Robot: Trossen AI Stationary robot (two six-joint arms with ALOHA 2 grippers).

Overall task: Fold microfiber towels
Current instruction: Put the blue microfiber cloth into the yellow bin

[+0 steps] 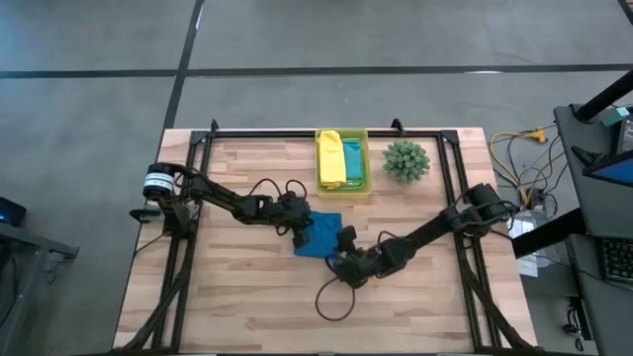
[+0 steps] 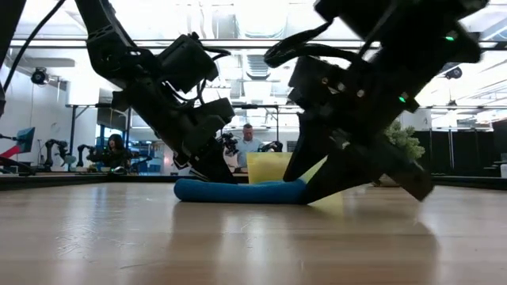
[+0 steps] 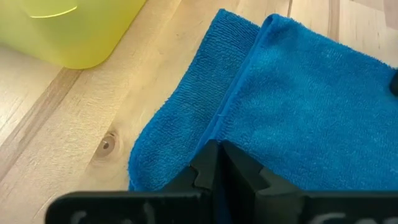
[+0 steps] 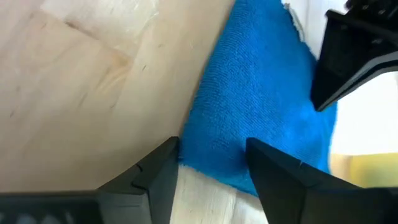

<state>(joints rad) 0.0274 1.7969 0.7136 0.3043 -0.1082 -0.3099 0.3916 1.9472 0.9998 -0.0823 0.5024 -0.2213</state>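
A royal blue towel [image 1: 318, 237] lies folded on the table's middle, with an upper layer over a lower one [image 3: 180, 118]. My left gripper [image 1: 302, 232] is shut at its left side, low on the cloth [image 3: 219, 163]. My right gripper [image 1: 346, 252] is open at the towel's near right corner. Its two fingers stand on either side of that corner's edge [image 4: 217, 155], down near the tabletop in the low view [image 2: 313, 190]. A yellow towel [image 1: 330, 158] and a teal one [image 1: 353, 160] lie in the bin. My left gripper is shut beside the hemmed edge of the towel's upper layer [image 3: 225, 118], which runs past the outer side of its left finger. The fingers slant down from the table's left. The towel lies flat on the table, slack. My right gripper: I cannot tell whether its open fingers touch the towel.
The translucent yellow-green bin [image 1: 367, 163] stands at the far middle, just beyond the towel, and also shows in the left wrist view [image 3: 68, 37]. A spiky green plant [image 1: 406, 160] stands to its right. Bare wood lies along the near edge. People show in the room behind.
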